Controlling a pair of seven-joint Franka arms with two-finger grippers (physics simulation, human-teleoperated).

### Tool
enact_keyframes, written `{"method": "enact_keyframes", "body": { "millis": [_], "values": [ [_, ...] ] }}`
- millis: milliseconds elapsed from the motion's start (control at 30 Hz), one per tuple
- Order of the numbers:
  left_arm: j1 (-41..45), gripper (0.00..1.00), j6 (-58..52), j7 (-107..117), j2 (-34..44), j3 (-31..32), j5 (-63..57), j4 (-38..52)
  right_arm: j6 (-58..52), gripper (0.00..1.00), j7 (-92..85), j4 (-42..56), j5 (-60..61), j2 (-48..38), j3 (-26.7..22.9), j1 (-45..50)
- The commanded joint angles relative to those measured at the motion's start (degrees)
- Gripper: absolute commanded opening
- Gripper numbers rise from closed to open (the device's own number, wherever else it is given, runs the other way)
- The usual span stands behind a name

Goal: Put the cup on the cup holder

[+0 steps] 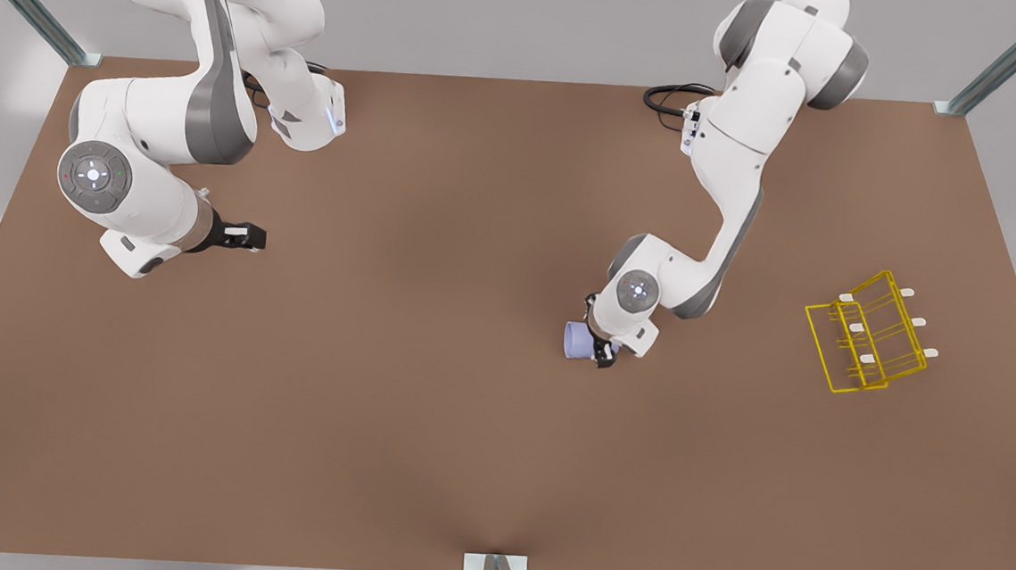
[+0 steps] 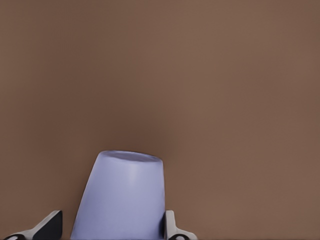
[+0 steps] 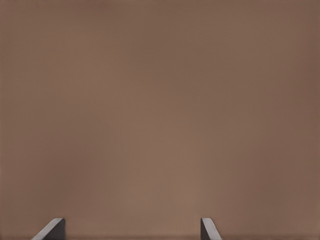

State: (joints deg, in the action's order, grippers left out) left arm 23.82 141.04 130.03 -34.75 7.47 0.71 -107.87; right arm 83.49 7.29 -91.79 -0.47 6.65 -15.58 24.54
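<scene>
A brown table is seen from above, with two white robot arms reaching over it from its far edge.

The left gripper is low over the middle of the table, somewhat toward the front view's right. It is at the cup, a small pale lavender-blue cup without a handle. In the left wrist view the cup sits between the two dark fingertips; one finger lies against its side, while a thin gap shows at the other, so whether the claw is truly pinching the cup cannot be told. The cup's narrow closed base points away from the wrist, and its wider end is toward the gripper. From above it looks tipped on its side, base pointing toward the front view's left.

The cup holder, a rack of thin yellow wire with white-tipped pegs, stands near the table's edge at the front view's right, well apart from the cup.

The right gripper waits over the table toward its edge at the front view's left. In the right wrist view its fingertips are spread wide with bare table between them.

No readable writing or brand marks are visible on anything.
</scene>
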Motion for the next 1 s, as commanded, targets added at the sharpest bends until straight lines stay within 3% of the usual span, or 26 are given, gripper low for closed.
{"method": "enact_keyframes", "body": {
  "millis": [0,167,200,233,433,567,600,633,733,800,900,933,967],
  "values": [
    [0.0,1.0,2.74,-0.65,-0.59,0.01,0.0,0.03,-0.09,1.0,1.32,0.03,0.03,-0.06,-0.06,-0.01],
    [0.44,1.0,3.71,-0.65,-2.52,0.01,0.0,0.03,-0.09,1.0,1.32,0.03,0.03,0.03,-0.06,0.07],
    [0.53,0.97,3.71,-0.56,-2.52,0.01,0.0,0.03,-0.09,1.0,1.32,0.03,0.03,0.03,-0.06,0.07],
    [0.62,0.79,3.71,-0.56,-2.61,0.01,0.0,0.03,-0.09,1.0,1.32,0.03,0.03,0.03,-0.06,0.07],
    [0.09,0.72,1.78,-0.56,-1.29,-0.26,0.26,0.55,-0.09,1.0,0.88,0.03,0.03,0.03,-0.06,-0.01],
    [-1.58,0.73,-15.96,-0.12,-1.38,-1.75,1.05,11.88,-0.09,1.0,0.88,0.03,0.12,0.12,-0.06,-0.01],
    [-1.49,0.73,-25.54,-0.12,-1.38,-3.24,-0.61,17.86,-0.09,1.0,0.88,0.03,0.12,0.12,-0.06,-0.01],
    [-0.19,0.73,-33.44,-0.47,-1.29,-6.74,-4.73,22.6,-0.09,1.0,0.88,0.03,0.12,0.12,-0.06,-0.01],
    [34.34,0.73,-40.32,-10.92,-0.23,-49.8,-12.11,19.46,-0.09,1.0,0.88,0.12,0.03,0.03,-0.06,-0.1],
    [41.65,0.73,-41.72,-12.78,-2.69,-57.38,-22.48,13.92,0.0,1.0,0.62,0.21,0.2,-0.32,0.02,-0.8],
    [52.47,0.73,-45.95,-12.52,-13.59,-69.07,-37.44,6.97,0.0,1.0,-1.75,0.03,1.7,-0.67,0.64,-3.62],
    [52.56,0.73,-46.3,-12.43,-17.81,-70.92,-39.9,6.27,0.0,1.0,-1.84,0.03,1.7,-0.85,4.68,-6.78],
    [52.03,0.73,-45.6,-12.52,-19.39,-71.1,-41.22,5.48,0.09,1.0,-1.84,0.03,1.7,-0.85,4.77,-6.78]
  ]
}}
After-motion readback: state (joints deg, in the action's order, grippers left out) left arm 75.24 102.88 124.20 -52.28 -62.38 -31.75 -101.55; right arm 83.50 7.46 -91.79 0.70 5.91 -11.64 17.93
